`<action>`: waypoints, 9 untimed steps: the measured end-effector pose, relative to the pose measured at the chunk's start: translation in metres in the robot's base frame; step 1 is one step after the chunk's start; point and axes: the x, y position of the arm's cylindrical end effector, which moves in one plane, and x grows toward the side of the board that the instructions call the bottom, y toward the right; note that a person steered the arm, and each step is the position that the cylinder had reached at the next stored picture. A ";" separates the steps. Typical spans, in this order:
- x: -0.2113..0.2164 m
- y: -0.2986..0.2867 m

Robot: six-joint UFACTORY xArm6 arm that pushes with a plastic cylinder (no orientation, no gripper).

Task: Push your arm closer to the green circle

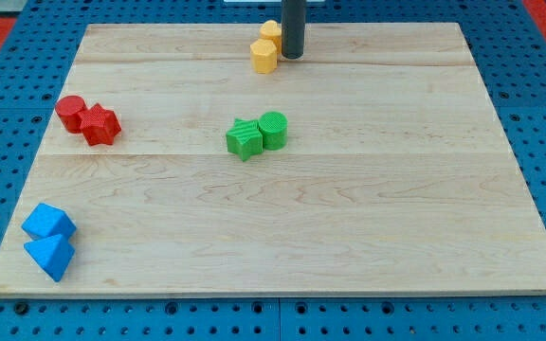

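The green circle (274,129) lies near the board's middle, touching a green star-shaped block (244,139) on its left. My tip (293,55) is at the view's top, well above the green circle and slightly to its right. It stands just right of two yellow blocks, a hexagon (264,55) and another yellow block (271,31) behind it.
A red circle (70,111) and a red star-shaped block (100,124) sit at the view's left. Two blue blocks, one cube-like (48,224) and one triangular (49,256), lie at the bottom left corner. The wooden board (349,218) rests on a blue pegboard.
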 end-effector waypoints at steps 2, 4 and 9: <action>0.008 0.070; 0.045 0.070; 0.136 0.053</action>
